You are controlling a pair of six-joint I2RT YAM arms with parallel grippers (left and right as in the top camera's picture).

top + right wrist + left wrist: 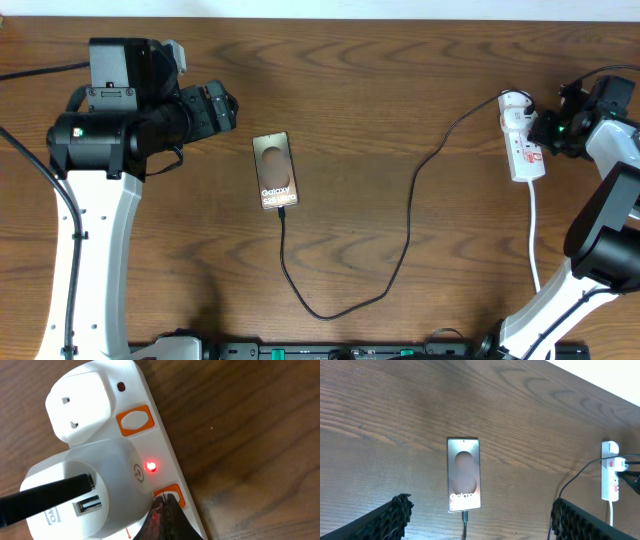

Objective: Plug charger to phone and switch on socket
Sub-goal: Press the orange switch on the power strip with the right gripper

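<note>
The black charger cable point(330, 312) loops nearest on the tabletop point(400, 60), its tip seated in the central Galaxy phone point(275, 172), so the left hand point(226, 104) hangs spread and empty; far right, the wrist view shows the right hand point(548, 128), opening unclear, on the power strip's point(522, 150) orange switch point(176, 496) beside a lit red lamp point(150, 466).

The desk point(400, 110) is brown wood with dark wavy lines in it. A pale strip point(610, 375) runs along its far edge.

Phone point(274, 170) screen: white "Galaxy" lettering; smaller line beneath blurred. Adapter point(85, 485) label illegible.
</note>
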